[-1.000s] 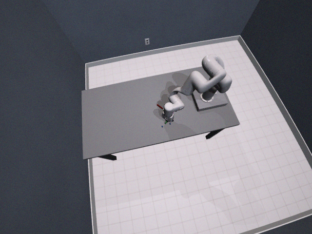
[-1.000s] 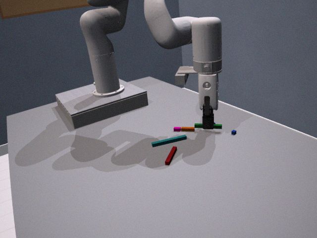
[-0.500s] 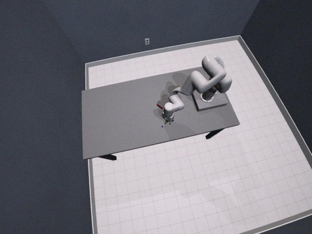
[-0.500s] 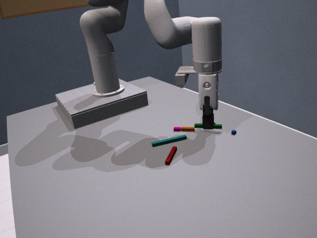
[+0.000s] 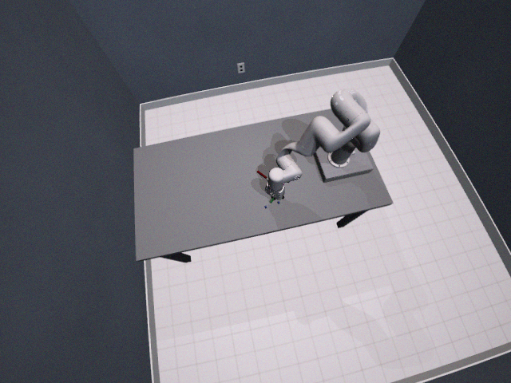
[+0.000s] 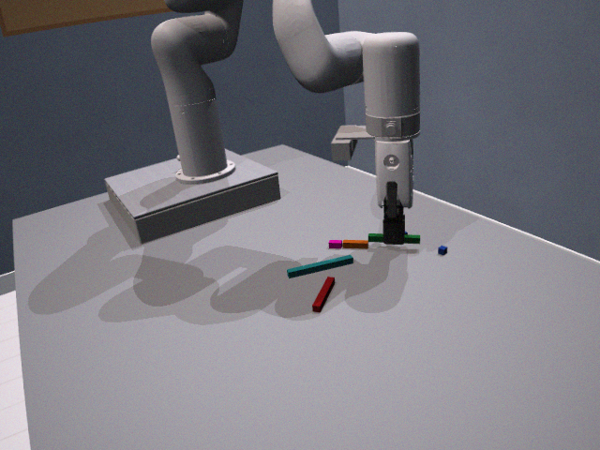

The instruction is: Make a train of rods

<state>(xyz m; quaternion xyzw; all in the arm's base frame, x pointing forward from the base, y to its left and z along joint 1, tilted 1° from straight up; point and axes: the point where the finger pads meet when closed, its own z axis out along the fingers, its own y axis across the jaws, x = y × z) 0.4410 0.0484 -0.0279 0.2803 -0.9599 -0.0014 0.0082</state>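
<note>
In the exterior view, a magenta rod point(image 6: 335, 244) and an orange rod point(image 6: 354, 244) lie flat end to end on the grey table. A green rod lies slightly behind their line, its left end close to the orange rod's right end. My gripper point(image 6: 393, 236) points straight down and is shut on the green rod near its middle, at table height. In the top view the gripper point(image 5: 273, 199) hides most of the rods; a bit of the green rod point(image 5: 271, 200) shows below it.
A turquoise rod point(image 6: 320, 266) and a red rod point(image 6: 323, 293) lie in front of the line, apart from it. A blue rod point(image 6: 442, 249) lies to the right of the green rod. The robot base point(image 6: 193, 193) stands at the back left.
</note>
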